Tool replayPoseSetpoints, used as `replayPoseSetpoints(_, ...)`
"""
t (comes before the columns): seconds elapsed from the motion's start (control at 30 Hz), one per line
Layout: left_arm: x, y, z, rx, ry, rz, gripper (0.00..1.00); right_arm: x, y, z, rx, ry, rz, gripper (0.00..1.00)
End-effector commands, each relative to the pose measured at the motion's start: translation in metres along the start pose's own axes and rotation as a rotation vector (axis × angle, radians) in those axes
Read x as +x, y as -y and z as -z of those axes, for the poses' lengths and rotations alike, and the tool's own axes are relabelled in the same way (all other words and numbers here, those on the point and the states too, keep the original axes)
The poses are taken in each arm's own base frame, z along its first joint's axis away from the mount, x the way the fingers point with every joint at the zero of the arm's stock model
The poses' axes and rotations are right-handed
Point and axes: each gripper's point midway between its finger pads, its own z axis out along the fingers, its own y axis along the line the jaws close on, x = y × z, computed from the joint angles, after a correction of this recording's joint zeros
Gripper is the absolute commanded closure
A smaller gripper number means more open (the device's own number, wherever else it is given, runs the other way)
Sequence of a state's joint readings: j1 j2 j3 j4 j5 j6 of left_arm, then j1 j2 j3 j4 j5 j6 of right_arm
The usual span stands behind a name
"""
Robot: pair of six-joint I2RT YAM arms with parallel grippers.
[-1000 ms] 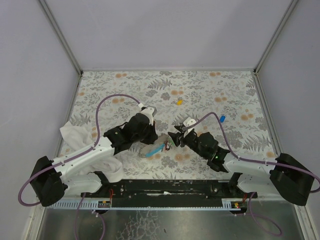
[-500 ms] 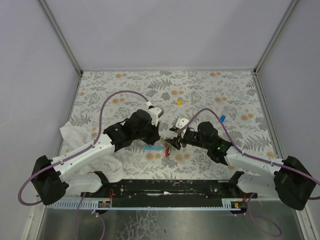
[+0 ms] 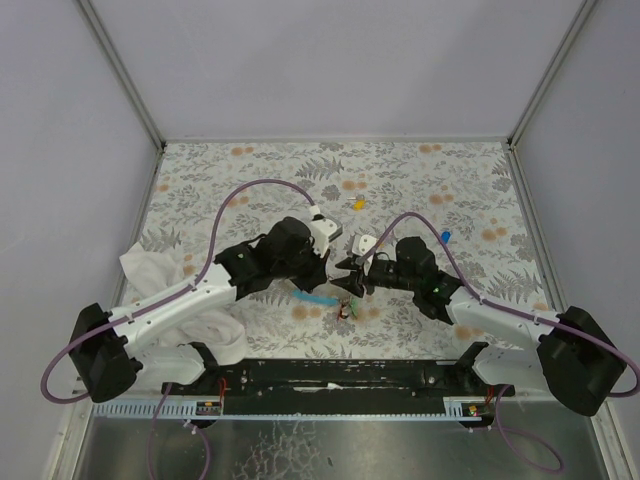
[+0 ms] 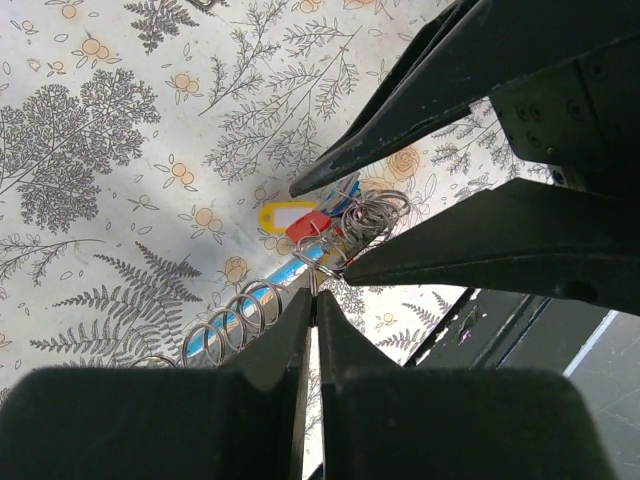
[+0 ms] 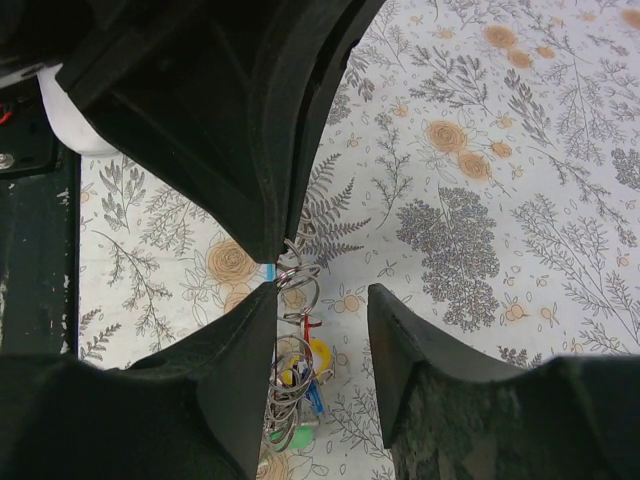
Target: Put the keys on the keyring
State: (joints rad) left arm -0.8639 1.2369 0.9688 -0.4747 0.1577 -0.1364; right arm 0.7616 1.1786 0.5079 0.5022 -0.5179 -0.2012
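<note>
My left gripper [image 4: 315, 295] is shut on the thin metal keyring [image 4: 325, 268], pinching it at the fingertips. A bunch of rings and keys [image 4: 340, 222] with yellow, red and blue heads hangs from it. The coiled strap [image 4: 235, 318] with its light-blue section trails off to the side. My right gripper [image 5: 322, 300] stands open right against the left one, with the keyring [image 5: 298, 285] beside its left finger and the keys [image 5: 305, 385] dangling between its jaws. From above, both grippers [image 3: 337, 278] meet over the keys [image 3: 345, 306]. Loose yellow [image 3: 358, 203] and blue [image 3: 445, 237] keys lie farther back.
A crumpled white cloth [image 3: 150, 270] lies at the left under the left arm. The flowered table mat [image 3: 250, 170] runs to grey walls at the back and sides. The black base rail [image 3: 340, 375] lines the near edge.
Both grippers have come together near the table's middle. The keyring bunch has shifted right and now hangs between them. The right jaws opened wider and narrowed again.
</note>
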Motion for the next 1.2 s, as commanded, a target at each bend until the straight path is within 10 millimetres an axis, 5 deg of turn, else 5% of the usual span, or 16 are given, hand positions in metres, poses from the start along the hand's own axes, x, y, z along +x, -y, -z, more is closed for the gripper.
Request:
replayPoseSetpoints(0.0, -0.006, 0.004, -0.002, 0.024, 0.025, -0.066, 1.0, -0.04, 0.011, 0.0, 0.025, 0.11, 0.033, 0.53)
replayPoseSetpoints(0.4, -0.002, -0.002, -0.005, -0.008, 0.028, -0.074, 1.0, -0.048, 0.012, -0.008, 0.007, 0.131, -0.043, 0.54)
replayPoseSetpoints(0.7, -0.008, -0.002, -0.001, -0.013, 0.06, -0.081, 1.0, -0.016, 0.013, -0.012, 0.034, 0.041, -0.136, 0.54)
replayPoseSetpoints(0.97, -0.015, -0.008, 0.009, -0.057, 0.101, -0.095, 1.0, 0.038, 0.016, 0.018, 0.162, -0.209, -0.218, 0.59)
replayPoseSetpoints(1.17, -0.015, -0.003, 0.006, -0.021, 0.081, -0.122, 1.0, 0.026, 0.0, 0.024, 0.081, -0.183, -0.188, 0.59)
